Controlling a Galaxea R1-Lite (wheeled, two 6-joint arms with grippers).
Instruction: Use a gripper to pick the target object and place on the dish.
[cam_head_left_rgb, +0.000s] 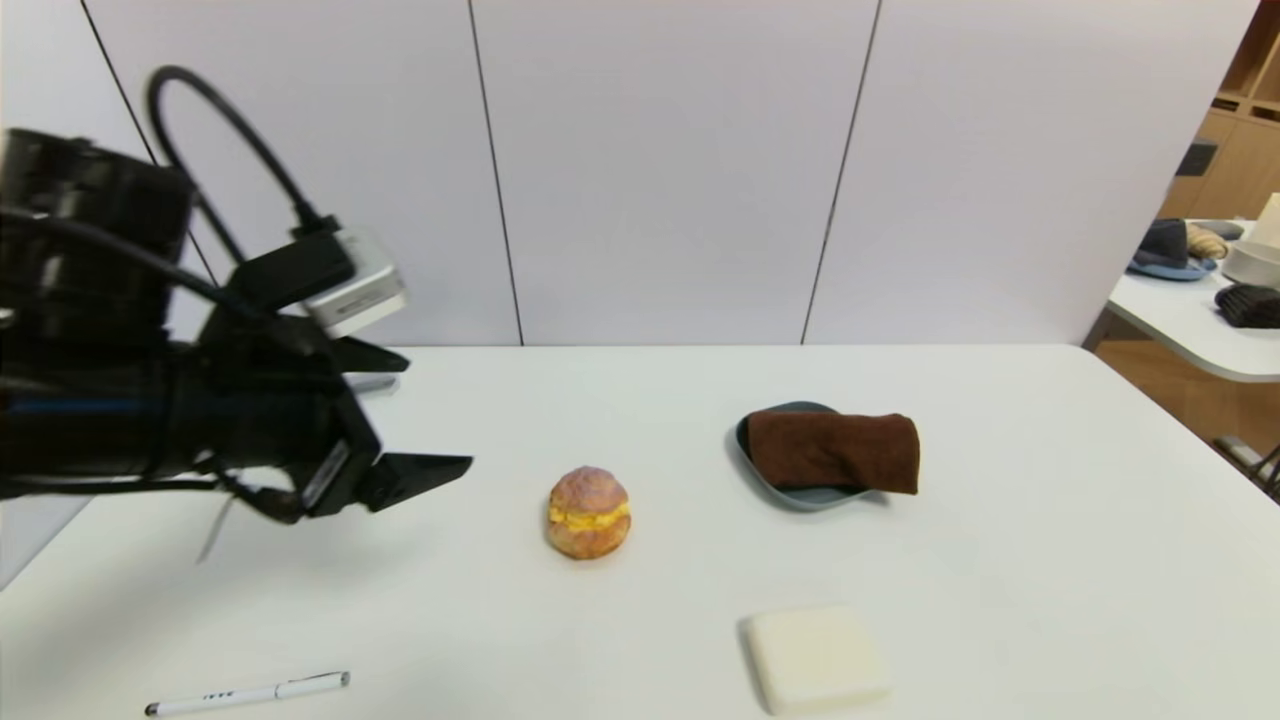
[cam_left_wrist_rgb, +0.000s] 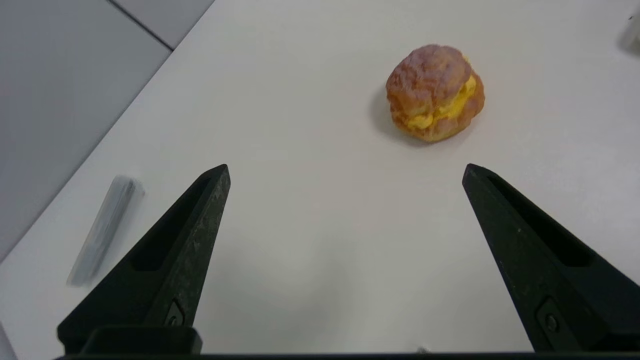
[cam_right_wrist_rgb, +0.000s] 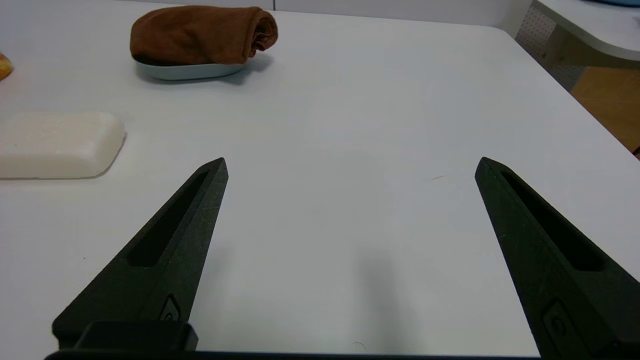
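Observation:
The dark brown rolled towel (cam_head_left_rgb: 833, 450) lies across the grey-blue dish (cam_head_left_rgb: 800, 497) right of the table's middle, its right end overhanging the rim. The right wrist view shows the towel (cam_right_wrist_rgb: 200, 35) on the dish (cam_right_wrist_rgb: 190, 71) from the side. My left gripper (cam_head_left_rgb: 437, 415) hangs raised over the table's left side, well apart from the dish, open and empty (cam_left_wrist_rgb: 346, 170). The right gripper (cam_right_wrist_rgb: 352, 161) is outside the head view; it stands open and empty over bare tabletop on the near side of the dish.
A round yellow-filled bun (cam_head_left_rgb: 588, 512) sits between the left gripper and the dish. A cream square block (cam_head_left_rgb: 815, 657) lies near the front edge, a white pen (cam_head_left_rgb: 248, 692) at the front left. A small grey object (cam_left_wrist_rgb: 105, 230) lies by the far left edge. Another table (cam_head_left_rgb: 1190, 310) stands at right.

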